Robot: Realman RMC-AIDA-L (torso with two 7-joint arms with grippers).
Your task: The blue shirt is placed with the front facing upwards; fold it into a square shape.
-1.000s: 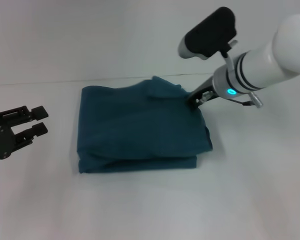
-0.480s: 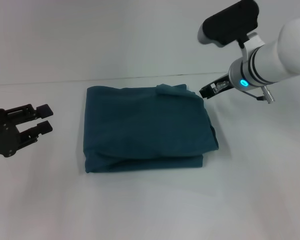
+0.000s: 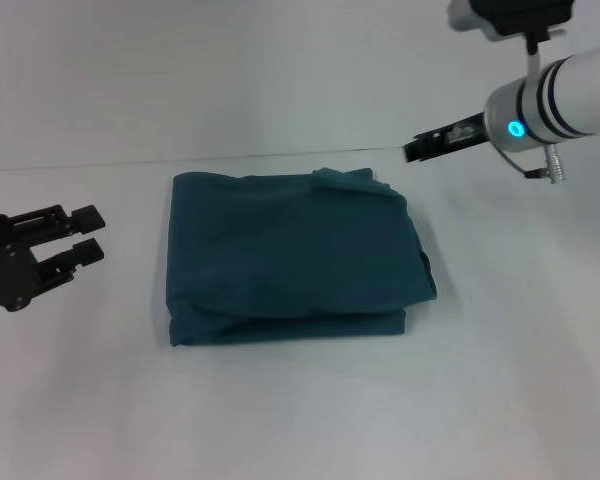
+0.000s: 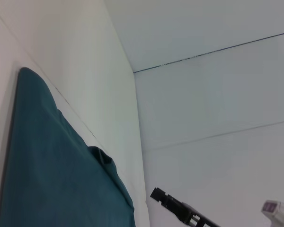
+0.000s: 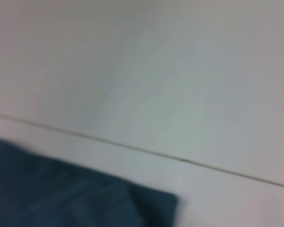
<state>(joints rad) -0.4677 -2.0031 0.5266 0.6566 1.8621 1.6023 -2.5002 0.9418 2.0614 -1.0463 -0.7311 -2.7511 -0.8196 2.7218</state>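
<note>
Now the blue shirt point(image 3: 295, 258) lies folded mid-table point(image 3: 300, 420); left end effector point(image 3: 80, 232) open, right end effector point(image 3: 412, 150) unclear.

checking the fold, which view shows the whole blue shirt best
The head view: the blue shirt lies fully visible there, folded into a rough square on the table. The left wrist view catches only one slanted edge; the right wrist view only a blurred corner.
</note>
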